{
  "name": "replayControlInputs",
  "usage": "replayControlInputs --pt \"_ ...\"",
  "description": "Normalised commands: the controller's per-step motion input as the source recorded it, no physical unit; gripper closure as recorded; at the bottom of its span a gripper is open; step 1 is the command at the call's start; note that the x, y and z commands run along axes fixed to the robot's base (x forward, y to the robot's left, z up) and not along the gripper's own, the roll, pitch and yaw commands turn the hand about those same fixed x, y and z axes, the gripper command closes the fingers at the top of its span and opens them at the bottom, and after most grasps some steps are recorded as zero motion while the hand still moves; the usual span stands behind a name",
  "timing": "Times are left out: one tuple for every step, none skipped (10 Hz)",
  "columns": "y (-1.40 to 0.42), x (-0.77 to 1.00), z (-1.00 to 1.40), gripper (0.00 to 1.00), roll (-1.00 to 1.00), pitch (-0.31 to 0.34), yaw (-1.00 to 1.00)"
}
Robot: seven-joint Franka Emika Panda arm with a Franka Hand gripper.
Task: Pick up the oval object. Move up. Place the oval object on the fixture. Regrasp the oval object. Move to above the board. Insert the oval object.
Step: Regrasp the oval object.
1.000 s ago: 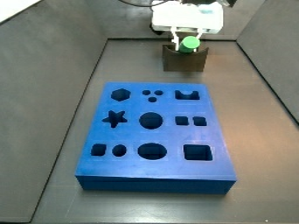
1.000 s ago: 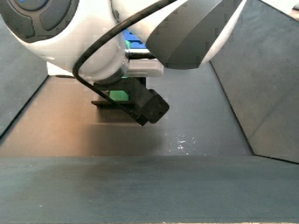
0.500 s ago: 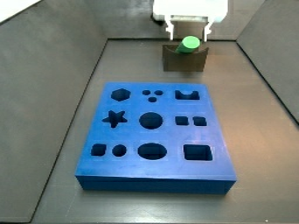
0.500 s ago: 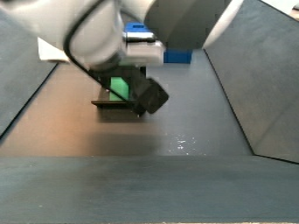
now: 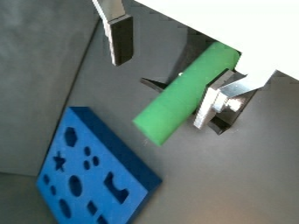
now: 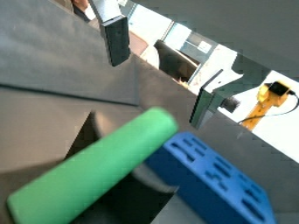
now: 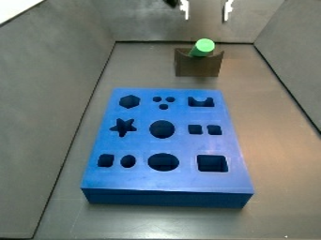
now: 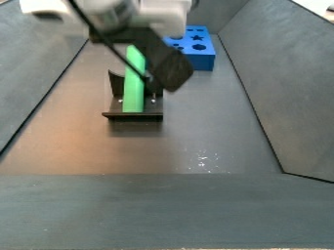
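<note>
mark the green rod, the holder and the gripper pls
green rod [image 5: 181, 96], wrist view, mid-shaft
holder [image 7: 197, 64], side view, front face
gripper [image 7: 205, 8], side view, open, raised above the rod, gap between fingertips

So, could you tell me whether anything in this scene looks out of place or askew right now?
Nothing stands out. The oval object rests in the fixture, leaning rather than lying flat, as a side view shows. The gripper hangs open above it, fingers apart and touching nothing. The board lies flat on the floor.
</note>
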Motion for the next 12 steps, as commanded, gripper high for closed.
replayControlInputs --pt "0.0 -1.0 0.0 0.0 -0.03 0.019 -0.03" --pt "0.0 -1.0 -0.07 0.0 -0.05 -0.004 -0.05" --pt "0.0 -1.0 -0.04 0.0 -0.03 -0.04 -0.06" --pt "0.0 -1.0 -0.01 0.0 -0.01 -0.069 -0.05" --pt "0.0 -1.0 -0.02 0.0 0.0 -0.077 -0.05" --pt "0.0 -1.0 -0.01 0.0 0.02 -0.098 -0.03" --pt "0.0 -1.0 0.0 0.0 0.03 -0.114 -0.01" --pt "-0.01 -1.0 0.01 0.0 0.05 -0.129 0.01" --pt "-0.01 -0.88 0.01 0.0 0.07 -0.138 0.02" --pt "-0.01 -0.75 0.01 0.0 0.08 -0.142 0.04" --pt "-1.0 -0.53 -0.6 0.0 1.0 -0.051 -0.89" --pt "-1.0 -0.36 -0.56 0.0 1.0 -0.058 -0.89"
